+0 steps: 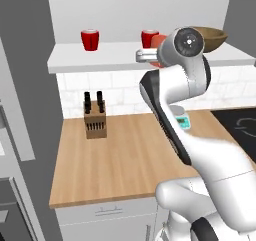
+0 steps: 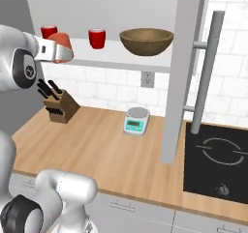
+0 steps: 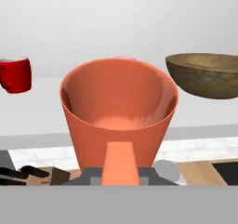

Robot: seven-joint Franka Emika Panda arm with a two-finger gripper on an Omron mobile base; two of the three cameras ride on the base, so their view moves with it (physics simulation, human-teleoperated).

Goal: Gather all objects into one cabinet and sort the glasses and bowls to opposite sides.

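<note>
My gripper [image 2: 54, 49] is shut on the salmon-orange cup [image 2: 62, 47], holding it just in front of the cabinet's white slab base [image 2: 121, 57]. From the hand view the cup [image 3: 118, 109] looms large and upright, mouth open towards the camera. Two red cups [image 2: 48, 31] [image 2: 97, 37] stand on the slab at the left and middle. The wide brown wooden bowl [image 2: 146, 41] rests on the slab to their right. In the left base view the held cup [image 1: 158, 47] peeks out behind my arm, beside a red cup [image 1: 149, 37], with the bowl [image 1: 214, 37] further right.
Below the slab lies a wooden counter [image 2: 97, 150] with a knife block [image 2: 58, 105] and a small kitchen scale [image 2: 136, 121]. A grey upright panel [image 2: 177, 72] and a long bar handle [image 2: 206, 72] stand to the right, beside a black cooktop [image 2: 218, 159].
</note>
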